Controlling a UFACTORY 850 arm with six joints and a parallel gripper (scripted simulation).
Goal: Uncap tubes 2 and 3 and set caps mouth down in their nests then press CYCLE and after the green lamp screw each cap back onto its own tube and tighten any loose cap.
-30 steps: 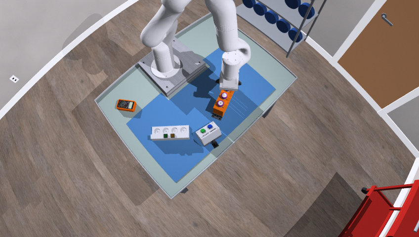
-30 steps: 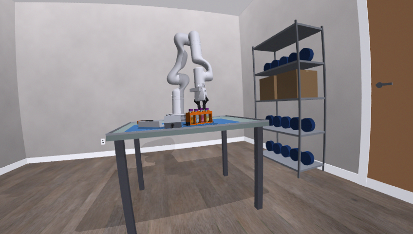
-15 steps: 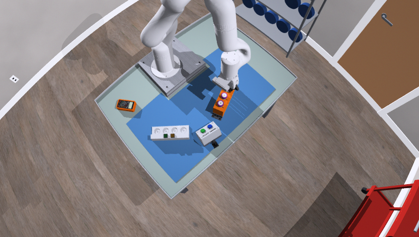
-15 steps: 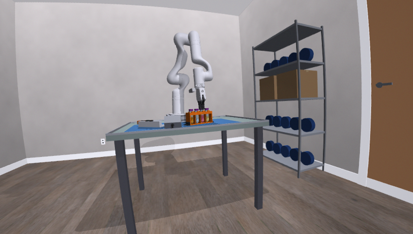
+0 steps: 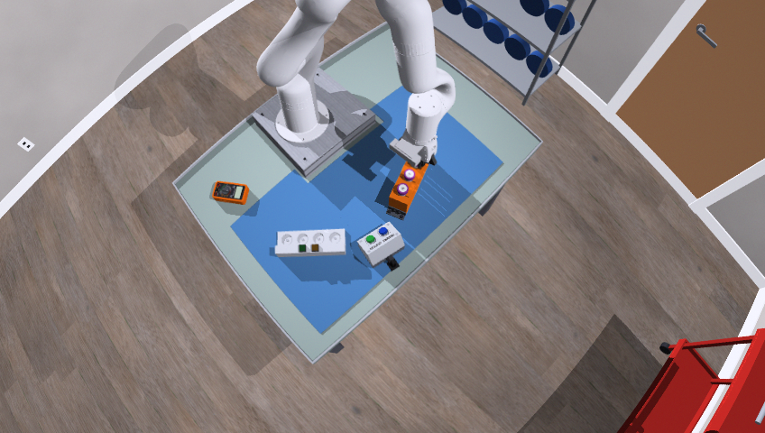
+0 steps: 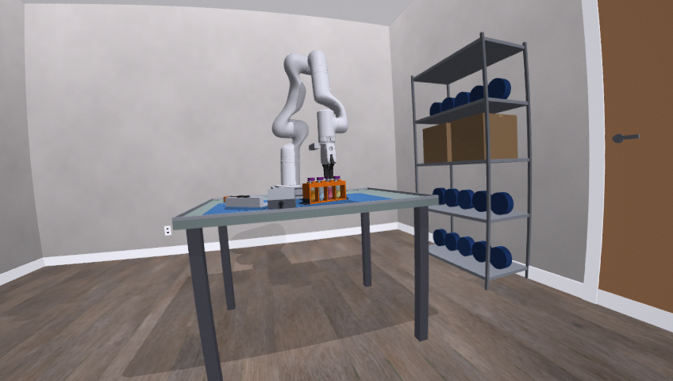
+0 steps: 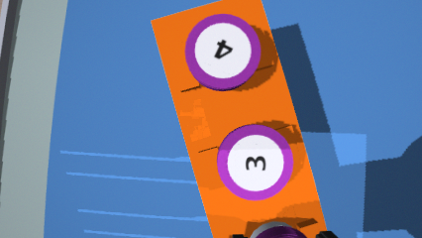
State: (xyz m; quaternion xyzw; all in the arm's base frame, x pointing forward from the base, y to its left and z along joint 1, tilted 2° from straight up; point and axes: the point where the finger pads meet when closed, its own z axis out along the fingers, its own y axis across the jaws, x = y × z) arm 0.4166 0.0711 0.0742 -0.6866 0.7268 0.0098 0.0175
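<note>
The orange decapping station (image 5: 401, 202) (image 6: 324, 192) (image 7: 218, 111) stands on the blue mat. The caps of tube 3 (image 5: 410, 173) (image 7: 255, 162) and tube 4 (image 5: 400, 188) (image 7: 223, 51) are purple with white numbered tops and sit on their tubes. My gripper (image 6: 328, 175) (image 7: 279, 235) points straight down over tube 2, with a fingertip on each side of its purple cap (image 7: 279, 232) at the bottom edge of the wrist view. Tube 1 is hidden under the wrist. The white cap tray (image 5: 309, 242) has all its nests empty, and both lamps look dark.
The key housing (image 5: 380, 247) holds the green READY key (image 5: 370, 239) and the blue CYCLE key (image 5: 382, 231) in front of the rack. An orange multimeter (image 5: 229, 191) lies at the table's left. A metal shelf (image 6: 472, 160) stands to the right.
</note>
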